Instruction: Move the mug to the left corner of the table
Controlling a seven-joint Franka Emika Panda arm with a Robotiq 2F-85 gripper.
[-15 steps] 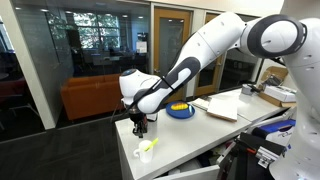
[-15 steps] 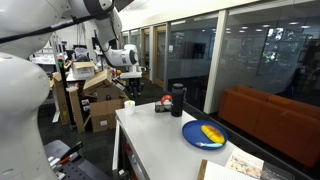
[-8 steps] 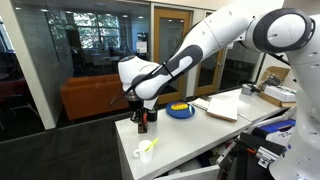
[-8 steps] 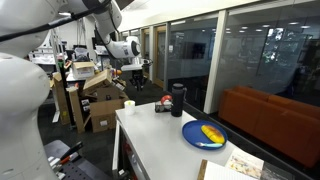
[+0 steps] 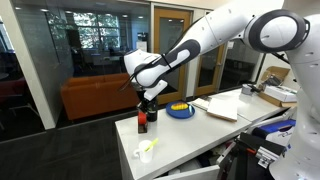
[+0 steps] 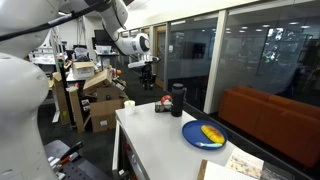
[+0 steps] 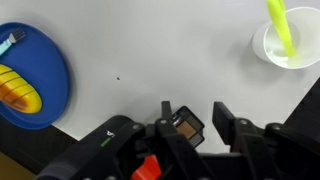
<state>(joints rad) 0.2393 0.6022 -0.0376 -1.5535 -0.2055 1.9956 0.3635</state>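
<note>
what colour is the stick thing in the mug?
Bright yellow-green stick, standing in the white mug; the wrist view shows it best.

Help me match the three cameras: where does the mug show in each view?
Exterior view: mug low, centre-left, at the near end of the table.
Exterior view: mug left of centre, at the table's far end.
Wrist view: mug top right.
Shared landmark: blue dish, in all three.

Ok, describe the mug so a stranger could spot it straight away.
Find the long white table. Near its end corner, away from the blue dish, stands the mug. It is small and white with something yellow-green sticking out, unlike the dark cylindrical container nearby.
</note>
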